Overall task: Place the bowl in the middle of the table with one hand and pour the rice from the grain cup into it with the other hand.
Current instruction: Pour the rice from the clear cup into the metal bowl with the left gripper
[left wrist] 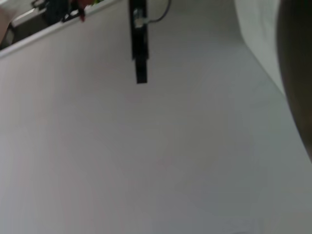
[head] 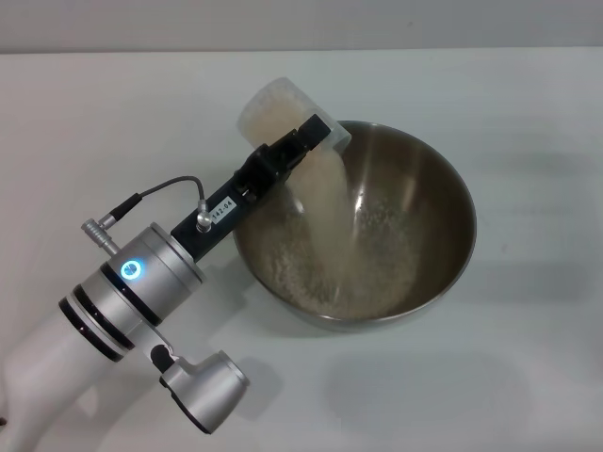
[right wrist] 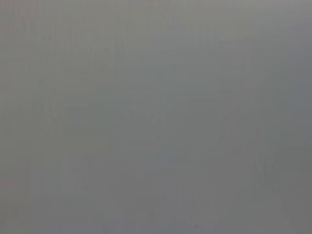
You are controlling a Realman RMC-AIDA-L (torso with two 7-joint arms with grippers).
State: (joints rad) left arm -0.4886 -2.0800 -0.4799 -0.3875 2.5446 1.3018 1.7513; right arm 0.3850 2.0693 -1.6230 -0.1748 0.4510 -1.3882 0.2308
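Bowl (head: pixel 429 202): set on the table (head: pixel 528 113), mid-table. Cup (head: pixel 283 113): clamped in the left gripper (head: pixel 306 141), tipped over the bowl's rim (rice (head: pixel 325 202) is seen streaming in). Right gripper: unseen.

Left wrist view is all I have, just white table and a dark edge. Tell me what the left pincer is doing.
Observer: The left pincer is shut on the grain cup, tipped over the bowl.
Operator: Confirm rice is leaving the cup.
Observer: Yes, rice streams from the cup's mouth into the bowl, landing on a pile on the bowl's floor.
Operator: Report the right arm.
Observer: It is absent from the head view, and its wrist view shows only flat grey.
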